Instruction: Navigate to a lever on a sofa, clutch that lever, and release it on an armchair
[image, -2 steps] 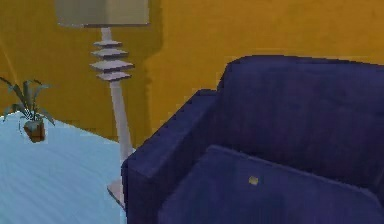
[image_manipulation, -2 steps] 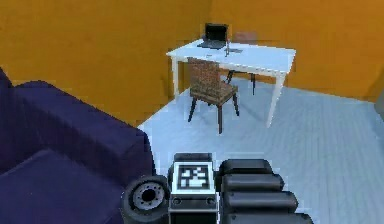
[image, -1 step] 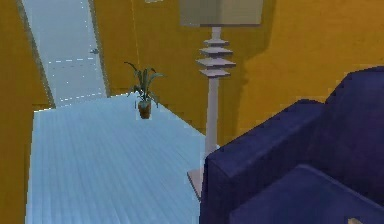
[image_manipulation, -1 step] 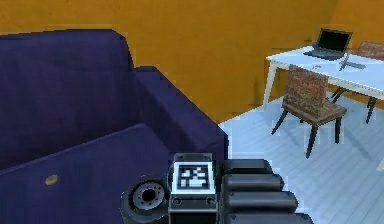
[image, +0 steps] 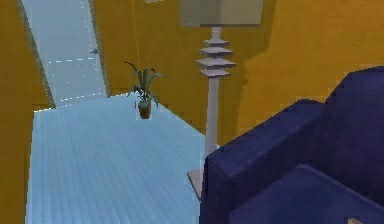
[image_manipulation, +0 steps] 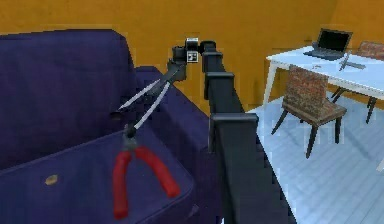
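- One red-handled tool (image_manipulation: 122, 185), shaped like pliers and taken by me to be the lever, lies flat on the seat of a dark blue sofa (image_manipulation: 60, 90) in the arm side view. Its dark head points up the picture, toward my gripper.
- My gripper (image_manipulation: 127, 120) reaches down at a slant from the end of my arm (image_manipulation: 235, 140), and its tips sit right at the tool's dark head.
- Because the tool rests on the cushion, I cannot tell whether I hold it; my fingers stand wide apart.
- To do this step well, I judge the grip should take the head or the joint, not one loose handle. The lift should go straight up before I draw back, so the handles clear the cushion.
- One small tan thing (image_manipulation: 50, 180) lies on the same seat, well apart from the tool.
- My arm crosses the sofa's side closely, so pulling in low could snag there.
- Beyond, on the arm side view's right, stand a white table (image_manipulation: 300, 58) with a laptop (image_manipulation: 330, 42) and a chair (image_manipulation: 310, 95).
- Ahead, the forward view shows a floor lamp (image: 214, 70) just beside the sofa's end, a potted plant (image: 146, 92) by an orange wall, and a pale door (image: 65, 50).
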